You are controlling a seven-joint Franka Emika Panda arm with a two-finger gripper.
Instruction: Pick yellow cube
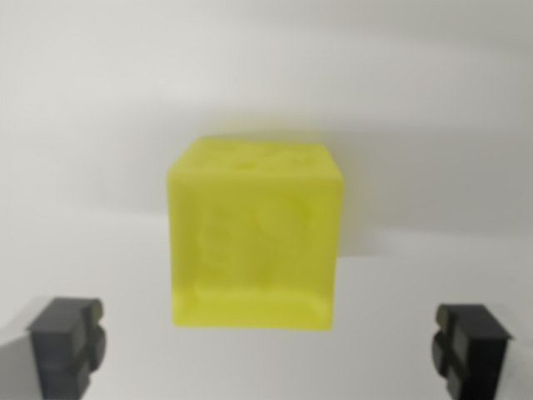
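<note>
One target: yellow cube (256, 235), centred ahead between the fingertips, apart from both.
Gripper (269, 346): spread wide, empty.

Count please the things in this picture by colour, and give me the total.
Yellow: 1, the yellow cube, which sits on the white surface.
Dark grey: 2, the fingertips of the open claw, one at each lower corner, both apart from the cube.
Total: 3
</note>
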